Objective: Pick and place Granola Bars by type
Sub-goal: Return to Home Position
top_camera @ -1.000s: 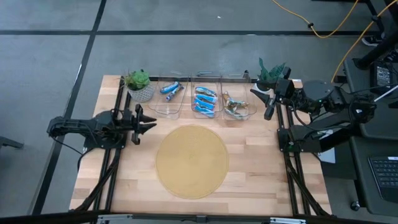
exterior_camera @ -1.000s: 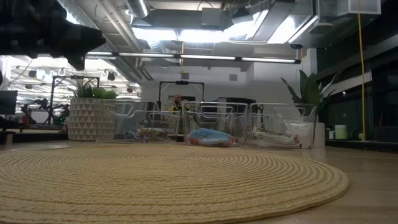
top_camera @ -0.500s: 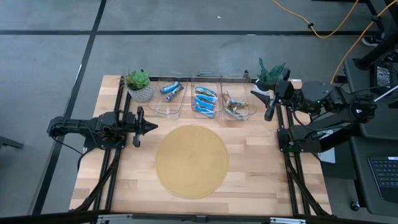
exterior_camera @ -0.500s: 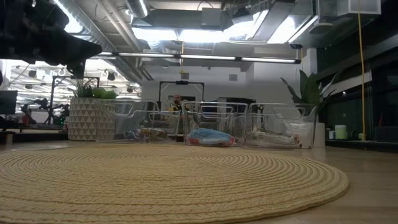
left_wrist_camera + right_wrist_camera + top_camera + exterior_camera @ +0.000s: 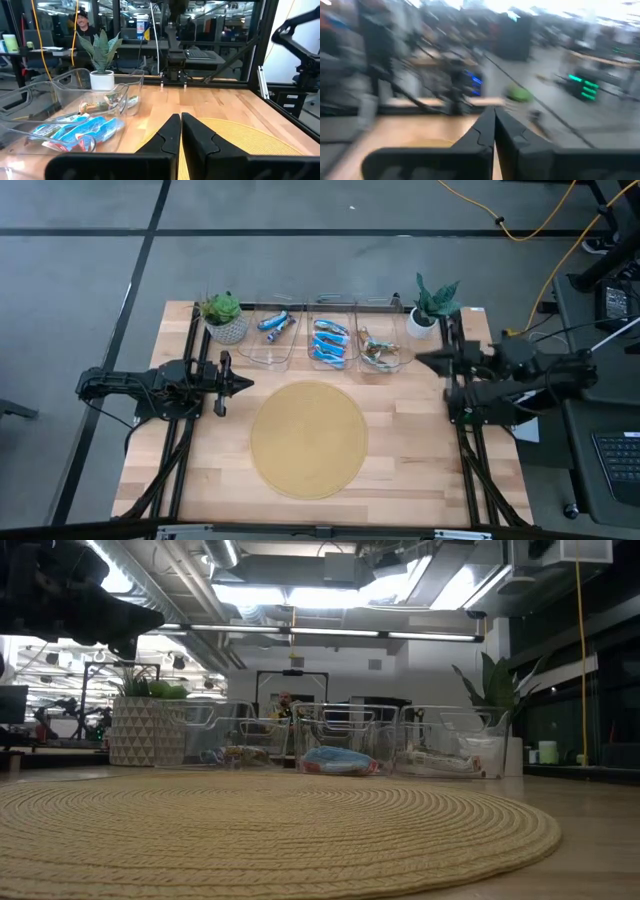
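Note:
The granola bars lie in three clear bins along the table's far edge. A few blue bars [image 5: 275, 323] are in the left bin. Several blue bars [image 5: 330, 342] fill the middle bin [image 5: 75, 132]. Green-brown bars [image 5: 378, 351] lie in the right bin [image 5: 100, 106]. My left gripper [image 5: 241, 384] hovers shut at the round mat's left edge, pointing right [image 5: 180, 119]. My right gripper [image 5: 420, 361] is shut [image 5: 494, 117] at the table's right side, pointing left, near the right bin.
A round woven mat [image 5: 308, 438] covers the middle of the table. A potted plant [image 5: 224, 317] stands at the far left corner and another plant [image 5: 434, 305] at the far right. The clear bins [image 5: 345, 738] stand between them. A person shows in the room beyond.
My left gripper has shut its fingers while staying at the mat's left edge. My right arm has swung down and toward the near edge, away from the far right plant, and now points level toward the table's left; it is still moving fast.

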